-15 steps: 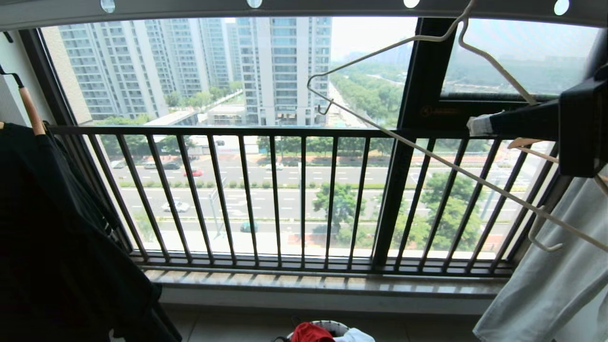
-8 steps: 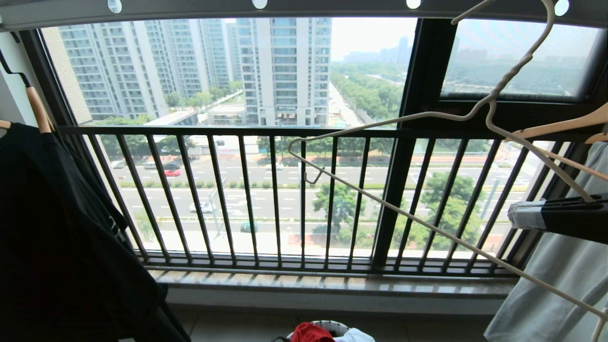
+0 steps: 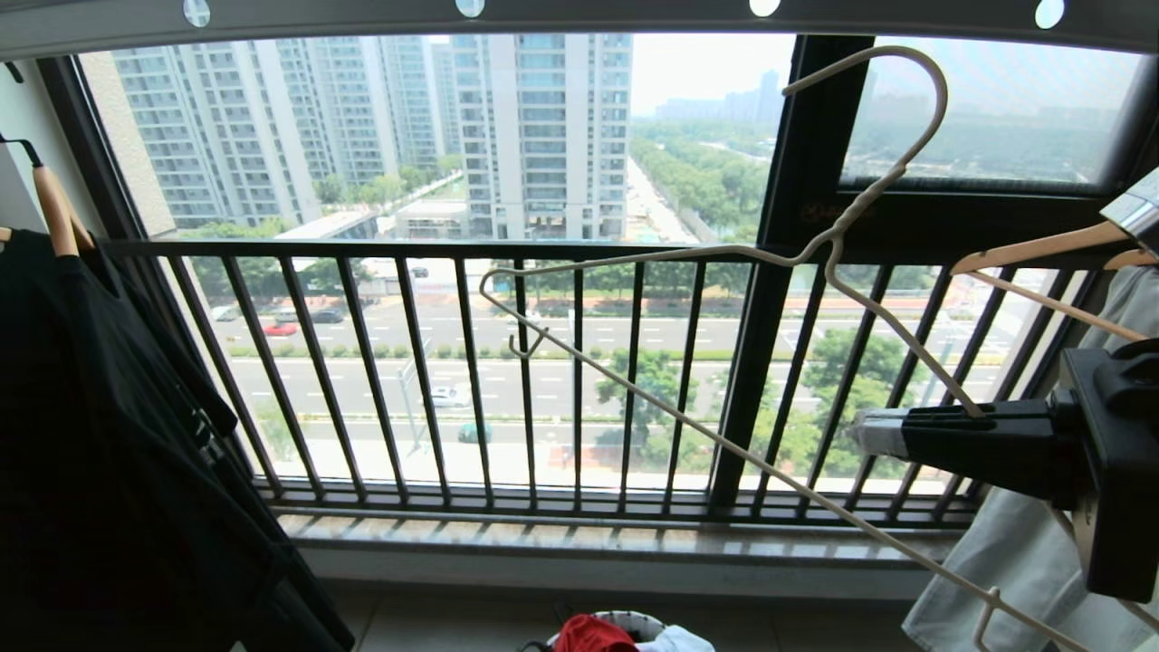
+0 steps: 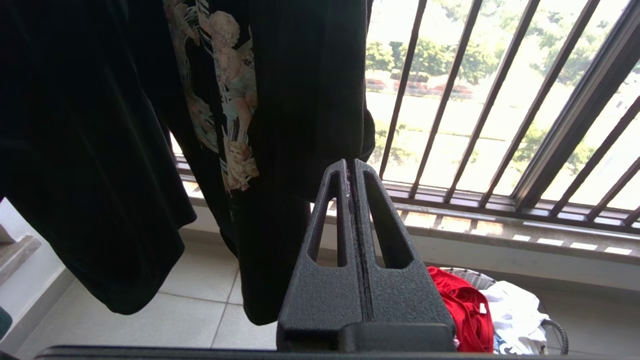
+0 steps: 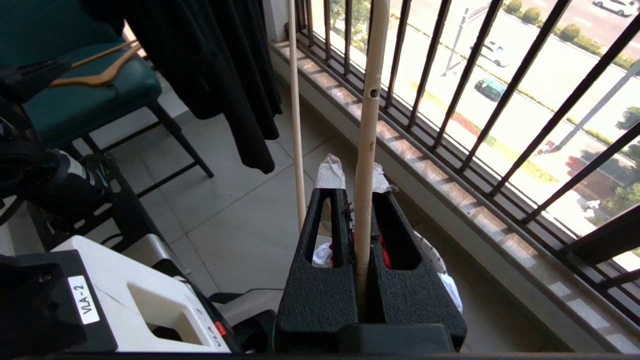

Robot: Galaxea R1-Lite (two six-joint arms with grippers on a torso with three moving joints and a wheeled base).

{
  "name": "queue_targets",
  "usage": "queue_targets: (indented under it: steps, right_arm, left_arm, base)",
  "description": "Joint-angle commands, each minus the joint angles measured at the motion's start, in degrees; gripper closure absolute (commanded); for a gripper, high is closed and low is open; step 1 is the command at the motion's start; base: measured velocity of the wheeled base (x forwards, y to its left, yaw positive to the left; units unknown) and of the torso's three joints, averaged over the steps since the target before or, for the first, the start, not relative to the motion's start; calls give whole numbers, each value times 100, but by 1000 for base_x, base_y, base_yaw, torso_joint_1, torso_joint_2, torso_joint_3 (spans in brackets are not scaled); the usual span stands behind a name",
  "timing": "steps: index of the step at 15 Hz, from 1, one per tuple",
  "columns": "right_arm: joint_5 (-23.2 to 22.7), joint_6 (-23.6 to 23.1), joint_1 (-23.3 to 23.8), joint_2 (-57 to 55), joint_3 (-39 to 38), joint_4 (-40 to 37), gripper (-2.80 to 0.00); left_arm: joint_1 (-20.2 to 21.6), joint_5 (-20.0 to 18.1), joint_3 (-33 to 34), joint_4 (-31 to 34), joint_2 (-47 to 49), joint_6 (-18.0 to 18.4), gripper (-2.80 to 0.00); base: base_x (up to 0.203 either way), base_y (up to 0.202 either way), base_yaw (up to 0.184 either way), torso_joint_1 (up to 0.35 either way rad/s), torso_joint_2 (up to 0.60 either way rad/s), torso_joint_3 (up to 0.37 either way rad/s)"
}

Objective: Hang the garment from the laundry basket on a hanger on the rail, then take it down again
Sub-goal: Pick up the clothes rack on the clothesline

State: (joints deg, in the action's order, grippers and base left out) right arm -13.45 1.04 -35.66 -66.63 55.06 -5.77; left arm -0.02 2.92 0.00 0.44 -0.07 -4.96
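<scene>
My right gripper (image 3: 862, 433) is shut on one sloping arm of the thin white wire hanger (image 3: 860, 206), at the right of the head view. The hanger tilts, its hook free below the grey rail (image 3: 579, 18) and touching nothing. In the right wrist view the hanger wire (image 5: 369, 125) runs between the taped fingertips of that gripper (image 5: 355, 175). The red garment (image 3: 593, 636) lies crumpled in the laundry basket (image 3: 638, 619) on the floor below, beside a white cloth. My left gripper (image 4: 350, 167) is shut on nothing, low near the garment (image 4: 460, 310) and the basket (image 4: 556, 331).
A black T-shirt (image 3: 109, 435) hangs on a wooden hanger at the left. At the right a white shirt (image 3: 1014, 561) hangs on another wooden hanger (image 3: 1041, 249). The black balcony railing (image 3: 543, 362) closes the front. A green chair (image 5: 75, 95) stands behind.
My right gripper has come down and moved left with the hanger. The hook, up at the rail a second ago, now hangs clear below it.
</scene>
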Motion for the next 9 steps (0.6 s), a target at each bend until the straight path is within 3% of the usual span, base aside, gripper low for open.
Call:
queue_targets:
  steps: [1, 6, 9]
  right_arm:
    - [-47, -139, 6, -426, -119, 188, 0]
    - [-60, -229, 26, -846, -503, 1039, 0]
    - [-70, -219, 41, -939, -504, 1105, 0]
  left_arm:
    - [2, 7, 0, 0, 7, -5, 0]
    - [-6, 6, 0, 0, 7, -5, 0]
    - [2, -2, 0, 0, 7, -5, 0]
  base:
    - [0, 0, 0, 0, 0, 0]
    - [0, 0, 0, 0, 0, 0]
    - [0, 0, 0, 0, 0, 0]
